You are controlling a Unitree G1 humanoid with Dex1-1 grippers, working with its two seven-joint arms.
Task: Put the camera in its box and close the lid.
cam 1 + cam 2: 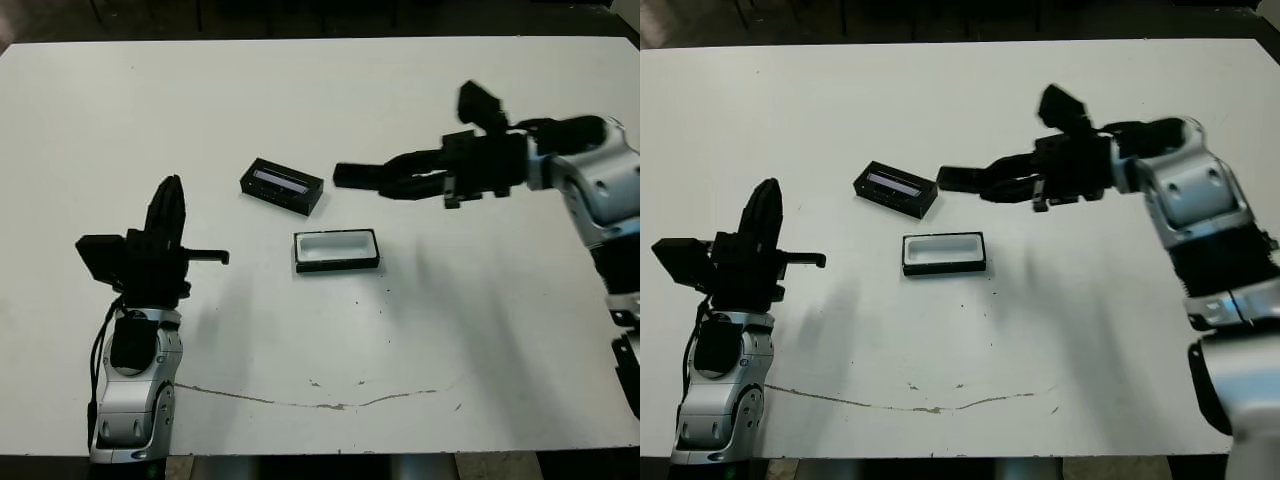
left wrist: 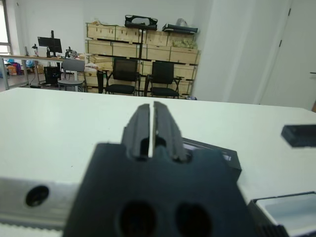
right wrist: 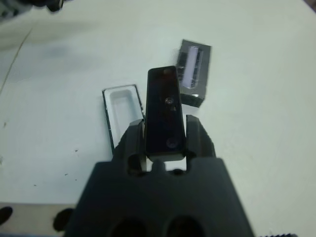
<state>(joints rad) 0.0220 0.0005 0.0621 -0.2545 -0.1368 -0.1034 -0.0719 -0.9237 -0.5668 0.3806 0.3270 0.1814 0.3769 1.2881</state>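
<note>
Two grippers appear over the white table (image 1: pixel 480 340), and only one is loaded. The right gripper (image 1: pixel 385 180) is clamped on the camera (image 3: pixel 165 111), a slim black bar whose free end sticks out past the fingertips; it hangs in the air above the table, beyond the box (image 1: pixel 336 250) and just beside the lid (image 1: pixel 282 186). The box lies open with its white inside facing up, and the lid rests apart from it, window strip upward. The left gripper (image 2: pixel 152 129) stands idle near the table's left side, its two fingers pressed almost together with nothing between them.

The step in hand is judged to be carrying the camera to the box and seating it. To do this well, the bar's long axis should be turned to match the box's long axis before any descent, since the camera looks only a little smaller than the cavity. The protruding end should enter first at a shallow tilt, then the rest be laid flat. Release should wait until the bar sits inside the rim. A corner catching on the rim could push the light box along the table, so the approach should be slow and from above. The lid must not be nudged in passing.
</note>
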